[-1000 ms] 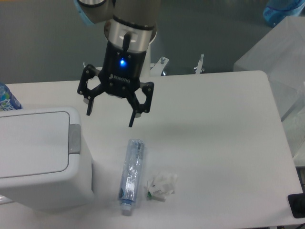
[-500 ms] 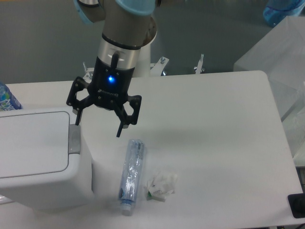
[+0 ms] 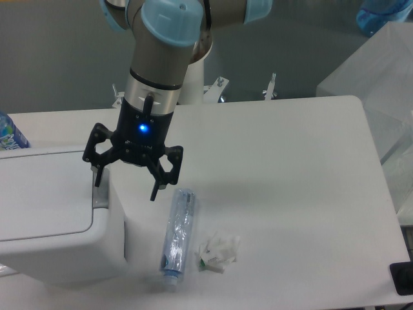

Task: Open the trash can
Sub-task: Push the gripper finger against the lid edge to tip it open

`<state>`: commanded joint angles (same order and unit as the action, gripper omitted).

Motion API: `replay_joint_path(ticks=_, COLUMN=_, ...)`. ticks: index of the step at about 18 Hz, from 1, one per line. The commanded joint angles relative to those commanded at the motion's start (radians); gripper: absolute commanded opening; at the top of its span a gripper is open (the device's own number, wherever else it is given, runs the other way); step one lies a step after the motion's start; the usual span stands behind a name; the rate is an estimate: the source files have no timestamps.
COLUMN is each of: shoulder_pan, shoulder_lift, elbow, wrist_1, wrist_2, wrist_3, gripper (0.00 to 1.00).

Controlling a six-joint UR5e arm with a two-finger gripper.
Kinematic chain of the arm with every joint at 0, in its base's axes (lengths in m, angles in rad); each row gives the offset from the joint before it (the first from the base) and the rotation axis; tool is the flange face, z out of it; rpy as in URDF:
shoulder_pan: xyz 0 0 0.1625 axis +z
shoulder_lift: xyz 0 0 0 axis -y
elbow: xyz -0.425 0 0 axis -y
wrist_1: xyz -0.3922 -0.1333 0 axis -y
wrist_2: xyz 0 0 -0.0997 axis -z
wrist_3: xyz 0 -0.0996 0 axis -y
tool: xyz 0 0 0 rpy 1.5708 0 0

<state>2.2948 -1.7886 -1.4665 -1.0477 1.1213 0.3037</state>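
The large boxy white plastic trash can [image 3: 58,226] with rounded corners is seen at the lower left of the white table [image 3: 290,194], its flat white lid [image 3: 39,197] lying closed. A small grey push-latch [image 3: 100,194] is set at the lid's right edge. The black two-finger gripper [image 3: 126,184] is held over that right edge with its fingers spread wide apart and nothing between them; one fingertip [image 3: 98,179] is placed just above the latch, though contact cannot be made out, while the other hangs over the table just right of the can. A blue light is lit on the gripper body.

Just right of the can, a crushed clear plastic bottle [image 3: 177,237] with a blue label is laid on its side. A crumpled white paper scrap [image 3: 218,250] is found just beside it. Another blue-labelled bottle [image 3: 9,134] is partly visible at the left edge, behind the can.
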Motion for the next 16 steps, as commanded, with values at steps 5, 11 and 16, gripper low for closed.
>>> replay_joint_path(ticks=5, shoulder_pan=0.000, shoulder_lift=-0.009, elbow=-0.003, wrist_1=0.000, wrist_2=0.002, wrist_3=0.002, gripper=1.00)
replay_joint_path(ticks=11, shoulder_pan=0.000, shoulder_lift=-0.009, elbow=-0.009, wrist_1=0.002, wrist_2=0.002, wrist_3=0.003, gripper=1.00)
replay_joint_path(ticks=16, shoulder_pan=0.000, shoulder_lift=-0.012, elbow=-0.012, wrist_1=0.003, wrist_2=0.002, wrist_3=0.005, gripper=1.00)
